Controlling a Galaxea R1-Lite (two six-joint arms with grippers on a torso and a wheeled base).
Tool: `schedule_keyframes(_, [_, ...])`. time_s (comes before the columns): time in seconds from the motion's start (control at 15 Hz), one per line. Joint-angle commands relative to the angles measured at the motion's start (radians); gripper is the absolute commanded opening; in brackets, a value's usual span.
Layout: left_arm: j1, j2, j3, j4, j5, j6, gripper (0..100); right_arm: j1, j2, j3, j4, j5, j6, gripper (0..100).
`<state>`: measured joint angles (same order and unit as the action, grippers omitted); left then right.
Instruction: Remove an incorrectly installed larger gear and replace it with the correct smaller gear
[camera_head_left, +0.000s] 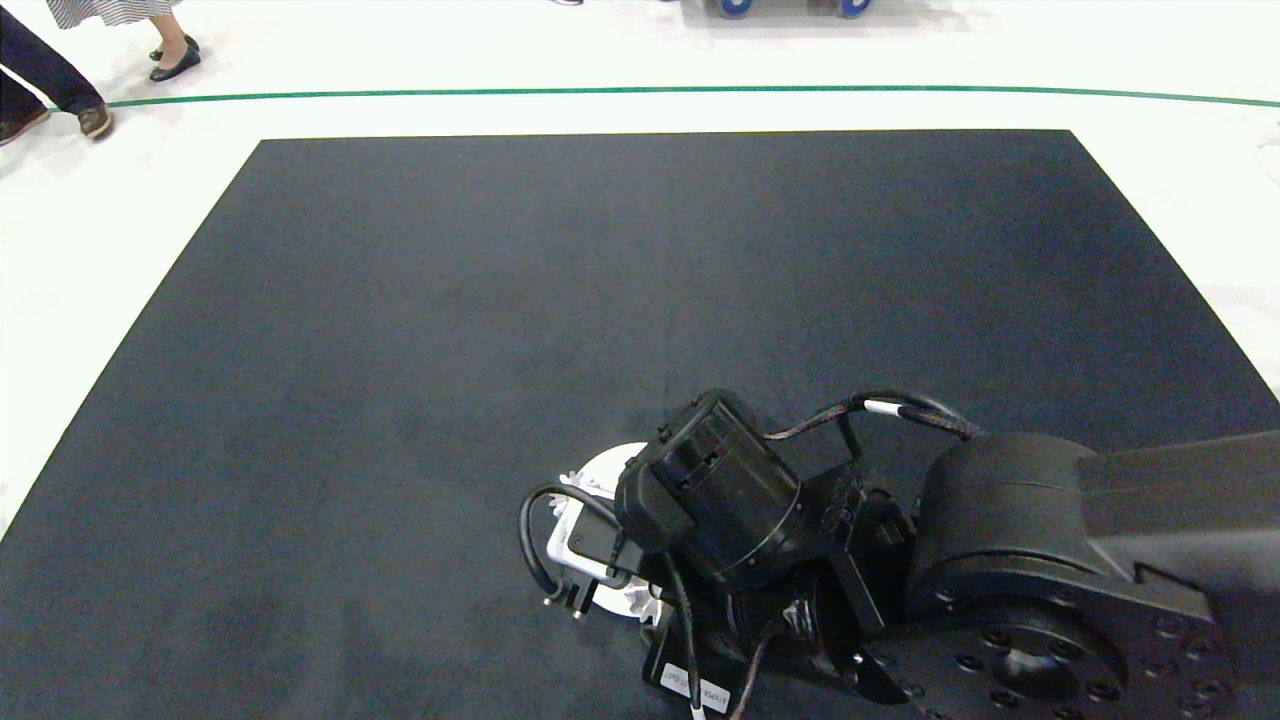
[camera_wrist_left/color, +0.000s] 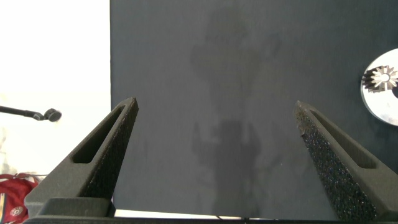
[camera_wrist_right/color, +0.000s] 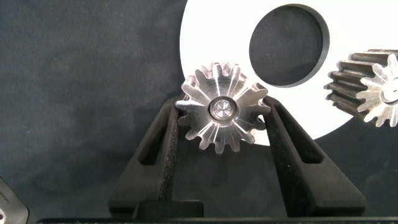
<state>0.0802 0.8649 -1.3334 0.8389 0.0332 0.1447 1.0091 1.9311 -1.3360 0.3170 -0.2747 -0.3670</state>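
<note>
**Right pincer clamps a fluted gear at the plate's rim**

The right pincer (camera_wrist_right/color: 222, 118) is clenched on a fluted gear (camera_wrist_right/color: 221, 116). Its pads meet the teeth on both sides. That gear is bright silver all over, with rounded flutes and a tiny centre hole, and it overlaps the rim of a white plate (camera_wrist_right/color: 211, 37). I cannot tell whether it is lifted or resting.

The smaller gear (camera_wrist_right/color: 373, 90) stands apart from the fingers, further in on the plate. It has a bright star-like face with sharp teeth above dark sides, and it is partly cut off in this view. Between the two gears the plate has an open round hole (camera_wrist_right/color: 288, 45).

The plate lies near the counter's (camera_head_left: 600, 250) near edge, about at the middle, mostly hidden under the right arm.

By my reading the removal step is in hand, and the grip is on the larger gear. The next move calls for a straight lift, clear of the neighbouring teeth. The smaller gear is in view.

The left pincer (camera_wrist_left/color: 217, 112) hangs released over bare counter.
</note>
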Motion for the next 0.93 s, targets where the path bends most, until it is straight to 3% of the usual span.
schedule_keyframes(0.07, [-0.002,-0.003,0.0,0.005,0.001,0.001,100,0.0,-0.006,0.009,0.005,-0.001,-0.003,31])
schedule_keyframes(0.27, [-0.002,-0.003,0.0,0.005,0.001,0.001,100,0.002,-0.023,0.009,0.004,-0.003,-0.003,25])
schedule_keyframes(0.93, [-0.002,-0.004,0.003,0.005,0.001,0.006,100,0.009,-0.084,0.014,0.007,-0.005,-0.003,25])
